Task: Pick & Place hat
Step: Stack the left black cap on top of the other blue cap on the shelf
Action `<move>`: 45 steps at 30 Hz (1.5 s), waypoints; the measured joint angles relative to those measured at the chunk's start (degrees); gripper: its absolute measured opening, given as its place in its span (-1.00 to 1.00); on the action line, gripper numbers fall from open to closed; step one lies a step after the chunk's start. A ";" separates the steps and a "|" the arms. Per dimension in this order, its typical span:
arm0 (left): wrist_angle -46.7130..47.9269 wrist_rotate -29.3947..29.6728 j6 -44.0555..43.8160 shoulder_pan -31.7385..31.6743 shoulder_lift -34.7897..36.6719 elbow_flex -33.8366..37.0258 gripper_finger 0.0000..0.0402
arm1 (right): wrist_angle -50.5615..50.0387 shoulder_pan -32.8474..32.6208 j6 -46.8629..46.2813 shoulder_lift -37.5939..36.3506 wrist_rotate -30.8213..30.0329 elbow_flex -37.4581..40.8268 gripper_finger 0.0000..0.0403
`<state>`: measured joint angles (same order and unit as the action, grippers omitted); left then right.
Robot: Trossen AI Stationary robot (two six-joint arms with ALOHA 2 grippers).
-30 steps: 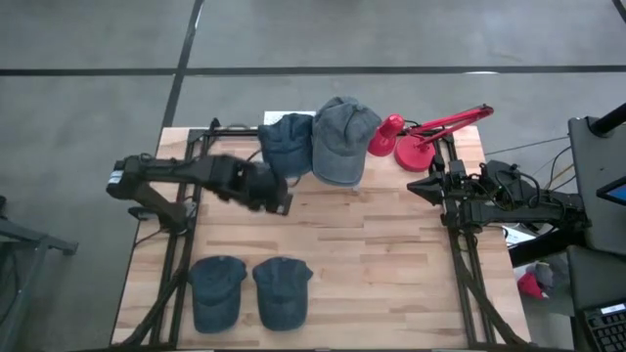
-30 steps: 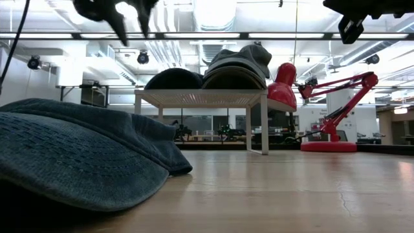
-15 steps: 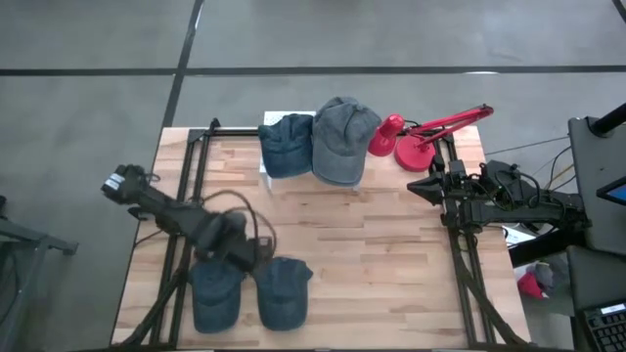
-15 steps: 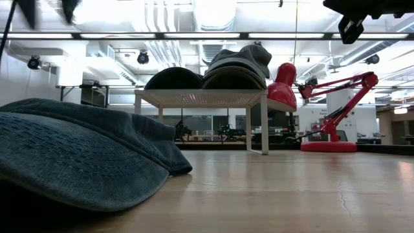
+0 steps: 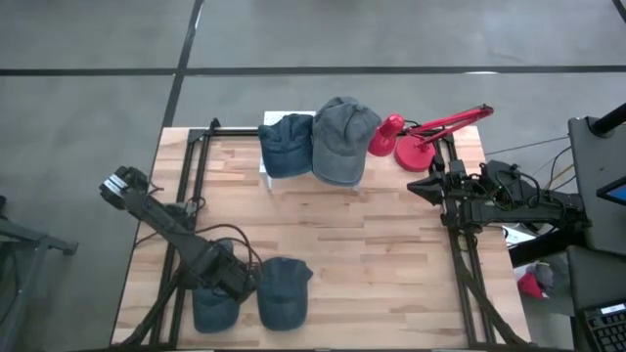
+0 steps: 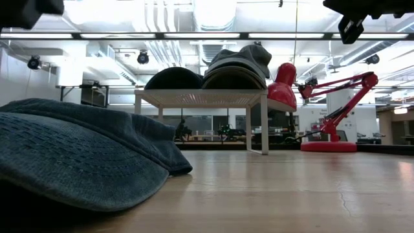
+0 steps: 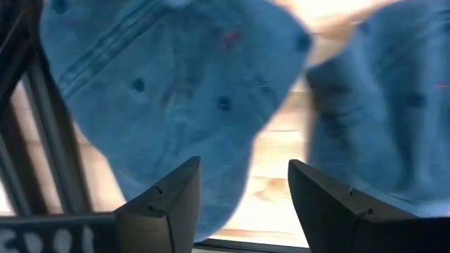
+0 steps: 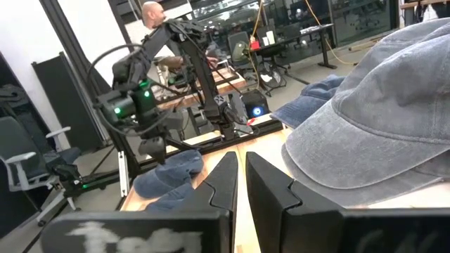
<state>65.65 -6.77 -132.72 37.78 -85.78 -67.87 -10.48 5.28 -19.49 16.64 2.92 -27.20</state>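
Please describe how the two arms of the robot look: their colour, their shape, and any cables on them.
Both arms are dark, almost black, built of jointed segments. The left arm carries a thin black cable that loops near its wrist, and its base end is lighter. The left gripper has two flat, wedge-shaped black jaws. The right arm is bulkier, with cables at its base; the right gripper has the same dark jaws.

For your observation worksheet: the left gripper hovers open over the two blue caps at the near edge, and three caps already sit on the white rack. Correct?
Yes. The views show at least three caps on the white rack: a blue cap, and a grey cap stacked on another. The left gripper is open above the near blue caps.
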 joint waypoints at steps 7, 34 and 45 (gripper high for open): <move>-1.21 -1.31 -0.40 0.20 0.00 2.55 0.02 | 0.00 -0.02 0.03 0.00 0.00 0.00 -0.86; -8.18 -8.80 -0.87 0.33 -6.50 13.24 0.02 | 0.02 -0.02 0.54 -0.01 -0.07 0.00 -0.86; -12.93 -8.74 0.72 0.31 -10.27 16.82 0.02 | 0.04 -0.01 0.42 0.00 -0.07 0.00 -0.86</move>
<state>52.71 -15.51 -132.01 38.09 -96.05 -51.05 -10.44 5.27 -19.07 16.64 2.85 -27.20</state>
